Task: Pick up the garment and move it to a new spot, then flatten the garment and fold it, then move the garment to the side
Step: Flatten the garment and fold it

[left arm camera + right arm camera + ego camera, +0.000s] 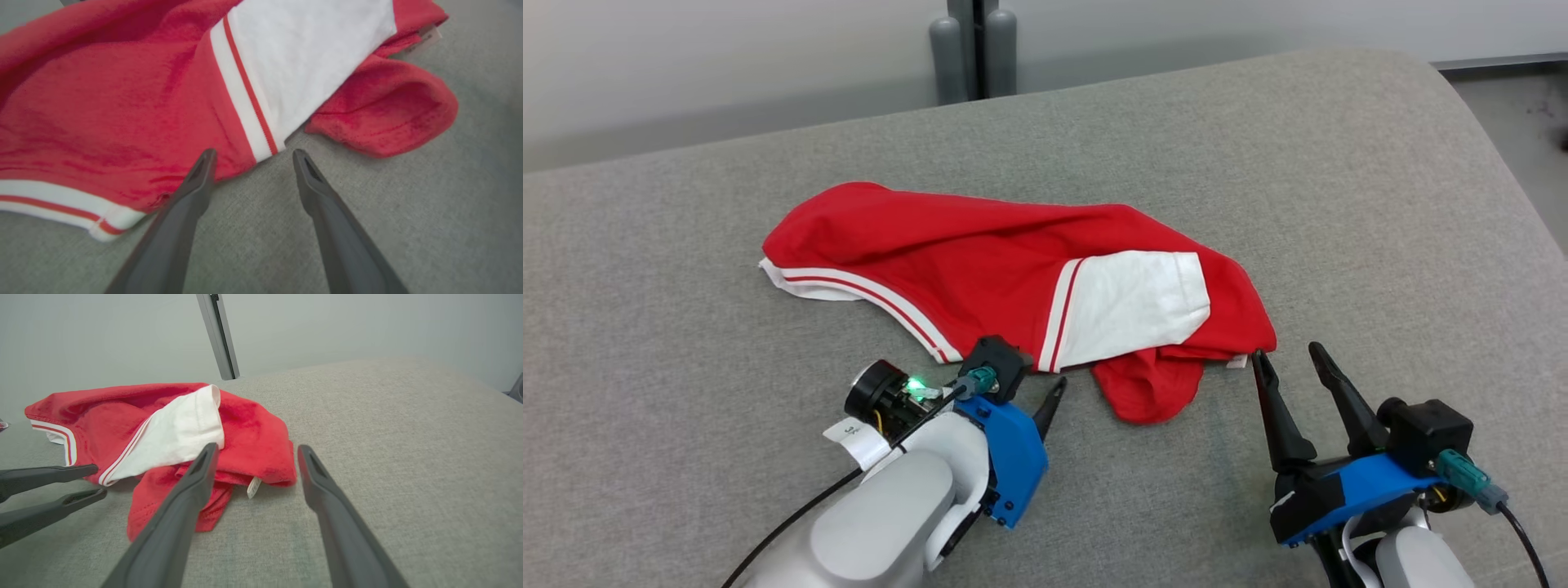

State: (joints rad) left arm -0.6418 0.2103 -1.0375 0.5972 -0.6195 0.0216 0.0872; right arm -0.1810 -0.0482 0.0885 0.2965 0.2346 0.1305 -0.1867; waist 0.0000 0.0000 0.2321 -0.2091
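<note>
The garment (pixel 980 278) is red with a white panel and white-and-red striped hems. It lies crumpled, stretched left to right, on the grey cushion (pixel 1258 163). My left gripper (pixel 1037 384) stands open at its near edge, one finger hidden behind the wrist mount. In the left wrist view the left gripper (pixel 254 152) is open at the striped hem of the garment (pixel 102 102), with nothing between the fingers. My right gripper (pixel 1286 351) is open just off the garment's near right corner. In the right wrist view, the right gripper (pixel 257 446) frames that corner of the garment (pixel 253 428) and its white label (pixel 253 486).
The grey cushion spreads wide around the garment and curves down at its far and right edges. A dark post (pixel 972 49) stands against the pale wall behind. Floor (pixel 1519 106) shows at the far right. The left gripper (pixel 100 480) enters the right wrist view from the left.
</note>
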